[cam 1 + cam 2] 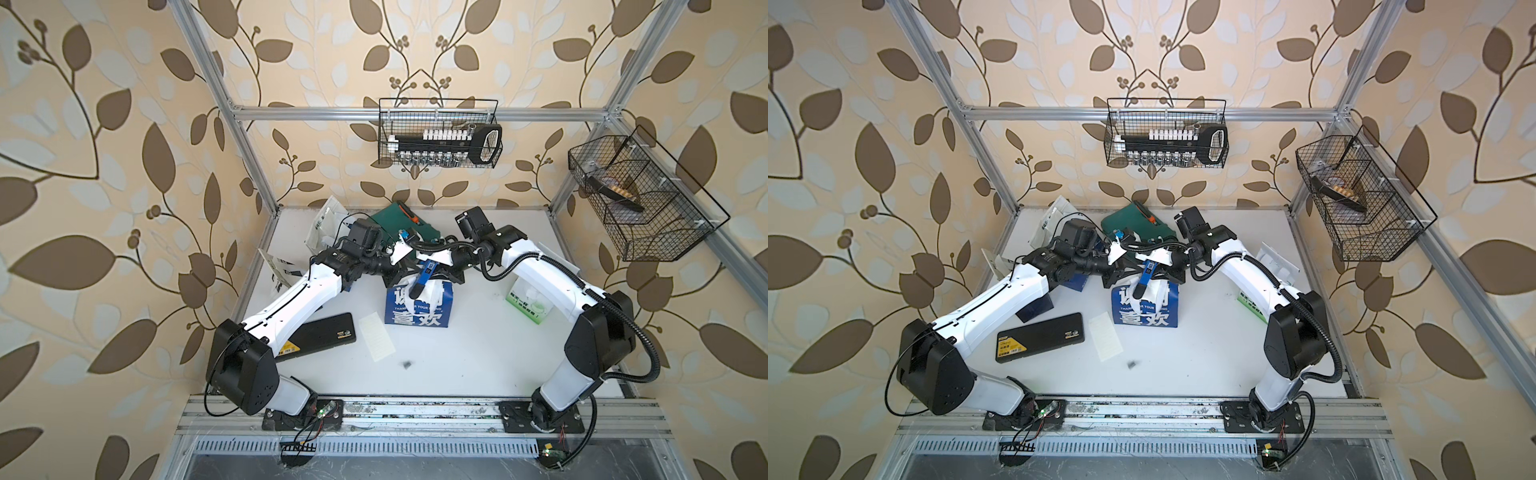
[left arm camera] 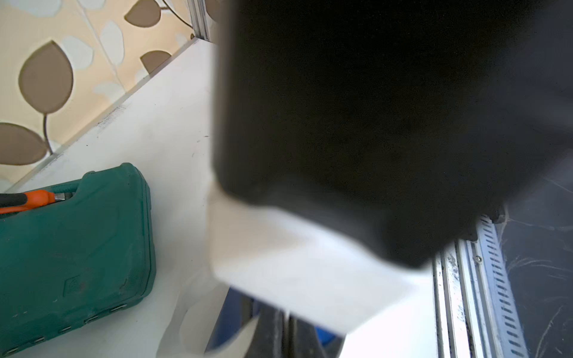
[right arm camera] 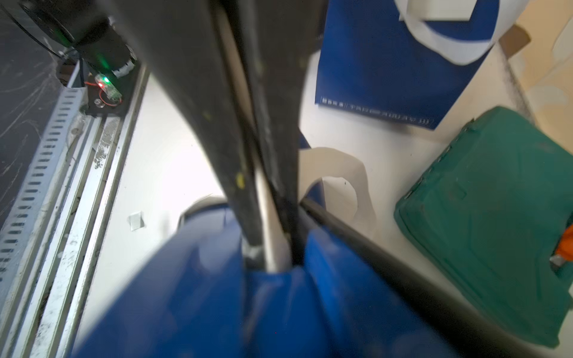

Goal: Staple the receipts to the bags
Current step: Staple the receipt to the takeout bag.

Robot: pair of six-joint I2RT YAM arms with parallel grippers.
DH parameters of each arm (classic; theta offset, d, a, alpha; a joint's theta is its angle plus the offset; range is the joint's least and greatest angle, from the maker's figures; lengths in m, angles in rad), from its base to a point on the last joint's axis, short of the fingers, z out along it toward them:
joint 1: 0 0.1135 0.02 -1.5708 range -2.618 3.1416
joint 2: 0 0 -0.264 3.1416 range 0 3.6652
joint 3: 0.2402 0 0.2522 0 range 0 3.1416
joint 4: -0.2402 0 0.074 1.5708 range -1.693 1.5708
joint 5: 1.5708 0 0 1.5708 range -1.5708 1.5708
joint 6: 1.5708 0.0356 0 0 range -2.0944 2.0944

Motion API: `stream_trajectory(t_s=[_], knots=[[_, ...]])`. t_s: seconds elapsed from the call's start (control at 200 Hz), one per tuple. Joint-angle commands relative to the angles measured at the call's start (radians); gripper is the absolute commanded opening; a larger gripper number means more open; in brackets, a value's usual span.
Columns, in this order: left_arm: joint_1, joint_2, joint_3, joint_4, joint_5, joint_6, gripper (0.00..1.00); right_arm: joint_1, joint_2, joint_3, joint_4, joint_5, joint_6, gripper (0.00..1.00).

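Observation:
A navy-blue-and-white bag (image 1: 417, 309) stands upright mid-table in both top views. Both grippers meet over its open top. My left gripper (image 1: 404, 272) comes in from the left, its dark fingers (image 3: 223, 130) pressed together on a thin pale paper edge at the bag's top. From the right, my right gripper (image 1: 441, 274) is opening around a blue stapler (image 1: 423, 279). One loose receipt (image 1: 376, 338) lies flat left of the bag. A green-and-white bag (image 1: 525, 305) stands under my right arm. Another blue bag (image 3: 387, 68) lies beneath my left arm.
A flat black case (image 1: 320, 338) lies at front left and a green tool case (image 1: 397, 226) sits at the back. Pale bags (image 1: 326, 224) lean at the back left. A small dark scrap (image 1: 406, 364) lies near the front. Two wire baskets (image 1: 440, 133) hang on the walls.

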Motion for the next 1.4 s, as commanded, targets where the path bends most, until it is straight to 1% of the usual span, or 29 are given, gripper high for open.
stream_trajectory(t_s=[0.0, 0.065, 0.19, 0.29, 0.47, 0.535, 0.625, 0.685, 0.81, 0.92, 0.975, 1.025, 1.04, 1.11, 1.235, 1.315, 1.375, 1.395], knots=[[-0.032, -0.033, 0.019, 0.192, 0.062, -0.028, 0.00, 0.035, -0.083, -0.060, 0.174, -0.085, 0.092, 0.37], [-0.033, -0.031, 0.010, 0.209, 0.059, -0.041, 0.00, 0.018, -0.116, -0.093, 0.214, -0.083, 0.120, 0.39], [-0.032, -0.019, 0.005, 0.227, 0.066, -0.061, 0.00, -0.009, -0.162, -0.147, 0.295, -0.097, 0.182, 0.39], [-0.032, -0.015, 0.002, 0.248, 0.067, -0.077, 0.00, -0.023, -0.179, -0.166, 0.352, -0.031, 0.234, 0.40], [-0.033, -0.012, -0.001, 0.249, 0.062, -0.081, 0.00, -0.070, -0.203, -0.199, 0.445, 0.000, 0.300, 0.41], [-0.033, -0.012, -0.004, 0.249, 0.061, -0.082, 0.00, -0.094, -0.219, -0.216, 0.499, -0.018, 0.352, 0.42], [-0.033, -0.010, -0.004, 0.244, 0.052, -0.080, 0.00, -0.121, -0.234, -0.221, 0.555, -0.044, 0.425, 0.48], [-0.032, -0.010, -0.007, 0.248, 0.049, -0.082, 0.00, -0.134, -0.242, -0.218, 0.572, -0.032, 0.455, 0.51], [-0.033, -0.010, -0.021, 0.271, 0.037, -0.095, 0.00, -0.168, -0.275, -0.233, 0.604, 0.052, 0.485, 0.55], [-0.032, -0.010, -0.027, 0.286, 0.018, -0.100, 0.00, -0.200, -0.315, -0.248, 0.618, 0.089, 0.496, 0.56], [-0.032, -0.010, -0.027, 0.288, 0.015, -0.101, 0.00, -0.200, -0.340, -0.257, 0.601, 0.084, 0.476, 0.56], [-0.031, -0.010, -0.029, 0.294, 0.013, -0.102, 0.00, -0.200, -0.364, -0.264, 0.586, 0.047, 0.472, 0.56], [-0.032, 0.016, -0.029, 0.297, 0.012, -0.104, 0.00, -0.199, -0.370, -0.266, 0.582, 0.036, 0.473, 0.56], [-0.031, 0.024, -0.029, 0.310, -0.001, -0.111, 0.00, -0.177, -0.406, -0.286, 0.556, 0.001, 0.484, 0.57], [-0.033, 0.029, -0.029, 0.331, -0.021, -0.117, 0.00, -0.088, -0.469, -0.365, 0.570, 0.066, 0.536, 0.58], [-0.032, 0.031, -0.029, 0.351, -0.029, -0.133, 0.00, -0.009, -0.480, -0.404, 0.587, 0.199, 0.613, 0.58], [-0.033, 0.031, -0.028, 0.368, -0.031, -0.141, 0.00, 0.056, -0.485, -0.432, 0.601, 0.330, 0.656, 0.59], [-0.032, 0.031, -0.027, 0.372, -0.030, -0.145, 0.00, 0.082, -0.488, -0.447, 0.617, 0.398, 0.677, 0.59]])
